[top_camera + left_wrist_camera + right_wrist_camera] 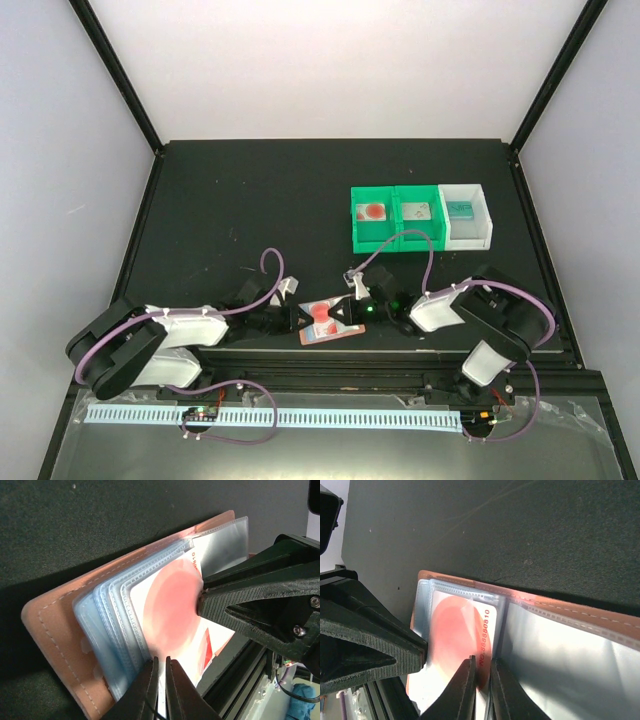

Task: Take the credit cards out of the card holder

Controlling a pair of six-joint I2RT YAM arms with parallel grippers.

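Salmon stitched card holder [55, 630], glossy whitish credit card [170, 605].

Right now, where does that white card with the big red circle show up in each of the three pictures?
Top external: the card is a small red-and-white patch just below the centre.
Left wrist: the card fills the middle, among clear sleeves.
Right wrist: the card sits lower left, reaching the bottom edge.
Shared landmark: the salmon-pink card holder around it.
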